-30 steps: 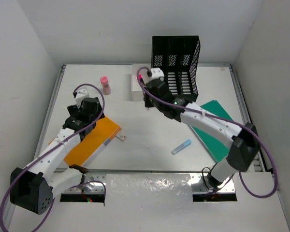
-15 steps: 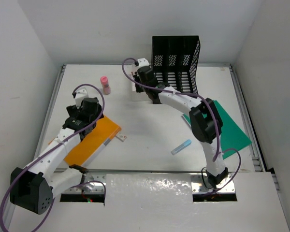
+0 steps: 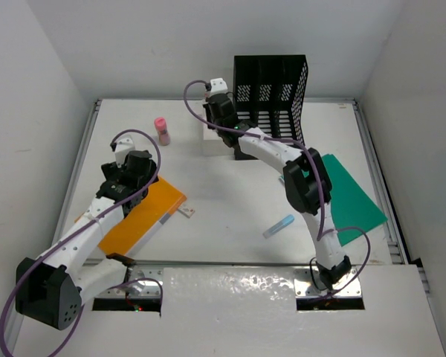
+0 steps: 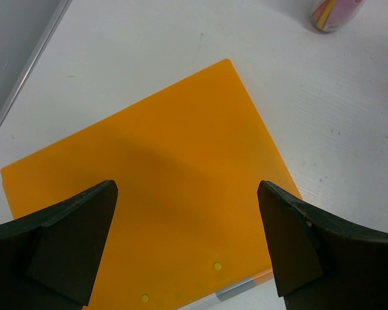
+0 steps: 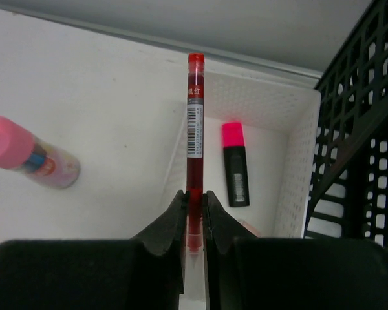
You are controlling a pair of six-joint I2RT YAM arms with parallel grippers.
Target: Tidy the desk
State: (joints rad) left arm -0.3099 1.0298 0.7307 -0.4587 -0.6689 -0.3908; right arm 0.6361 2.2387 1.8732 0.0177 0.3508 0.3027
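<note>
Here the right tool (image 5: pixel 194 199) pinches a barcode-labelled red pen (image 5: pixel 194 129).

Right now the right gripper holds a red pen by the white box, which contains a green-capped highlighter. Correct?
No: the highlighter in the white box has a pink cap, not green, as the right wrist view shows. The right gripper does hold the red pen.

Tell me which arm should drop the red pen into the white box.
Right. The right gripper holds the red pen at the rim of the white box; the left gripper hangs open over the orange folder, well away.
</note>
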